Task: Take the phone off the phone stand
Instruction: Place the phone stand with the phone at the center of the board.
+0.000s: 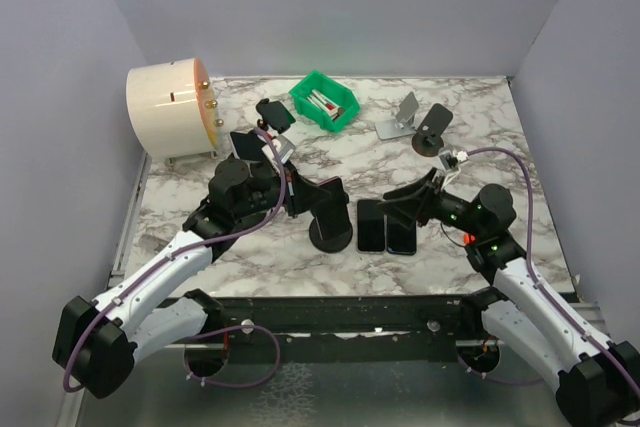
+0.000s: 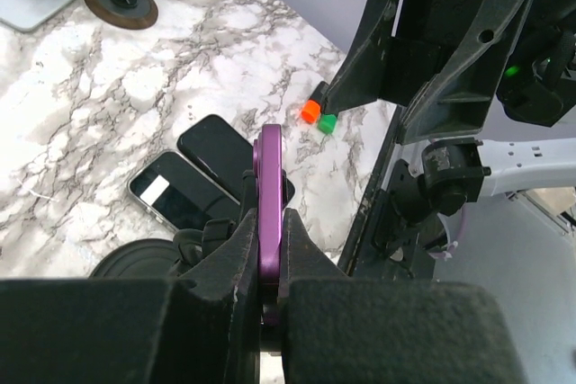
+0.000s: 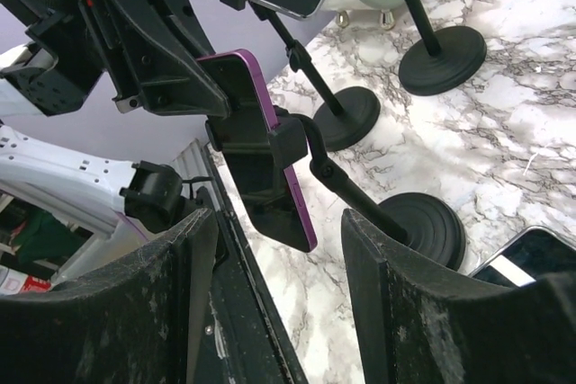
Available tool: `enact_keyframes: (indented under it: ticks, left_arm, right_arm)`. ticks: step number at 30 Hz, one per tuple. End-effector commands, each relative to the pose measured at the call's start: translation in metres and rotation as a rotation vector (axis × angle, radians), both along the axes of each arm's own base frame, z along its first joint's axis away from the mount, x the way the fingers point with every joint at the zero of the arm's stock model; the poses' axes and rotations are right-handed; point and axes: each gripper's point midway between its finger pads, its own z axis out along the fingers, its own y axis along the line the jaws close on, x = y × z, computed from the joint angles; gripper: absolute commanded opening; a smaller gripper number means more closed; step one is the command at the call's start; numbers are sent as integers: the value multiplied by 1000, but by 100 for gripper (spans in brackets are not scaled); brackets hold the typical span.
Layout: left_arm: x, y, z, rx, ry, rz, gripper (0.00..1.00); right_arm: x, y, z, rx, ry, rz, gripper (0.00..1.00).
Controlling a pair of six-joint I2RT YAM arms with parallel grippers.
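A purple phone (image 3: 261,146) sits clamped in a black phone stand (image 3: 423,227) with a round base, left of the table's middle (image 1: 330,232). My left gripper (image 2: 268,222) is shut on the phone's upper edge (image 2: 270,159), its pads pressed on both faces. From the right wrist view the left gripper (image 3: 153,42) grips the phone from above and to the left. My right gripper (image 3: 279,312) is open, a short way right of the stand, its fingers (image 3: 396,303) short of the phone and not touching it. Seen from above, it (image 1: 398,205) points left at the stand.
Two dark phones (image 1: 371,225) (image 1: 401,227) lie flat beside the stand's base. Two more stands with phones (image 1: 275,112) (image 1: 245,144) rise behind. A green bin (image 1: 324,100), a white drum (image 1: 170,110), a silver stand (image 1: 398,117) and a round-based stand (image 1: 433,127) sit at the back.
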Motion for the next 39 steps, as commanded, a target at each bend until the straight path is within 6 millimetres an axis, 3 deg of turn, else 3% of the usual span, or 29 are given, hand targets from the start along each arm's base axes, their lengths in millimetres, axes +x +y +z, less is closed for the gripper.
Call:
enact_keyframes:
  ticks: [1,8,19,26,31,33,34,35,39]
  left_arm:
    - [2,2,5,-42,-77,27,0]
    - [0,3,-11,-23,-115,20,0]
    - [-6,3,-14,-49,-170,43,0]
    - [-6,8,1,-78,-201,75,37]
    - [-12,10,25,-117,-250,62,53]
    - [-16,11,38,-136,-266,52,71]
    - [-19,12,46,-147,-279,48,93]
    - [-23,14,52,-154,-292,43,98]
    - [-33,27,78,-169,-369,66,99]
  right_arm:
    - [1,-2,5,19,-48,-27,62]
    - [0,-7,3,20,-78,-56,62]
    - [-1,-9,-3,28,-83,-72,62]
    - [2,-11,6,-6,-83,-85,66]
    - [2,-15,12,-31,-87,-112,67]
    - [3,-17,16,-38,-87,-125,67]
    - [4,-17,18,-44,-84,-133,67]
    - [5,-19,21,-51,-87,-144,67]
    - [20,-26,37,-109,-91,-214,67]
